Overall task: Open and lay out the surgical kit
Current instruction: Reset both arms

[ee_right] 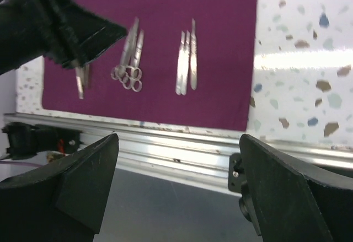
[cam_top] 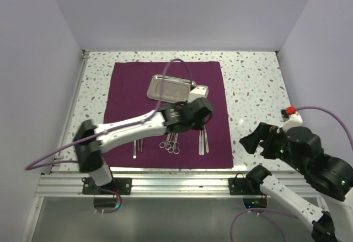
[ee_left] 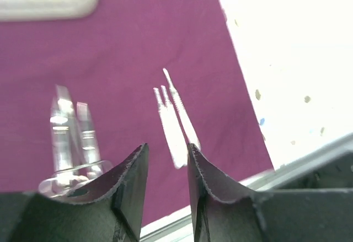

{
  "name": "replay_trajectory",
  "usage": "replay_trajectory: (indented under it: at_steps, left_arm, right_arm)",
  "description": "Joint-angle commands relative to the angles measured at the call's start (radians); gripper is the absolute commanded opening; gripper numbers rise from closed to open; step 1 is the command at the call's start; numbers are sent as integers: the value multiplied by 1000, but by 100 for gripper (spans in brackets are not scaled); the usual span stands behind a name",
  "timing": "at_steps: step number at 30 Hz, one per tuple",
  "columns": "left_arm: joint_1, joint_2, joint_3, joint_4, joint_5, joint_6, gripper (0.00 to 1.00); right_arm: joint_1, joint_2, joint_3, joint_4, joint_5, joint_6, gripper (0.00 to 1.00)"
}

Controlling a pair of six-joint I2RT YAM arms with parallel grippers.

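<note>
The surgical kit lies unwrapped: its dark purple cloth (cam_top: 165, 104) is spread flat on the table. On it the steel tray (cam_top: 170, 87) rests at the back, and slim steel tweezers (cam_top: 203, 141), ring-handled scissors (cam_top: 170, 141) and thin tools (cam_top: 136, 147) lie in front. My left gripper (cam_top: 202, 114) hovers over the cloth just behind the tweezers. Its jaws stand a little apart, nothing between them (ee_left: 167, 149); the tweezers (ee_left: 175, 123) lie just beyond its tips. My right gripper (cam_top: 249, 141) is wide open off the cloth's right edge, holding nothing (ee_right: 177, 138).
The small white block (cam_top: 199, 92) by the tray's right side is part of my left arm. An aluminium rail (cam_top: 165, 181) runs along the table's near edge. Speckled tabletop (cam_top: 253, 87) shows to the right of the cloth. White walls enclose three sides.
</note>
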Motion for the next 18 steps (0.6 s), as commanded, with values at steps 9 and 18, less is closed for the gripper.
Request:
replay_trajectory:
  at_steps: [9,18]
  left_arm:
    - [24,-900,-427,22,-511,217,100]
    - [26,-1008,-410,-150,-627,168,100]
  right_arm:
    - [-2,2,164,215,113,-268,98]
    - [-2,89,194,304,138,-317,98]
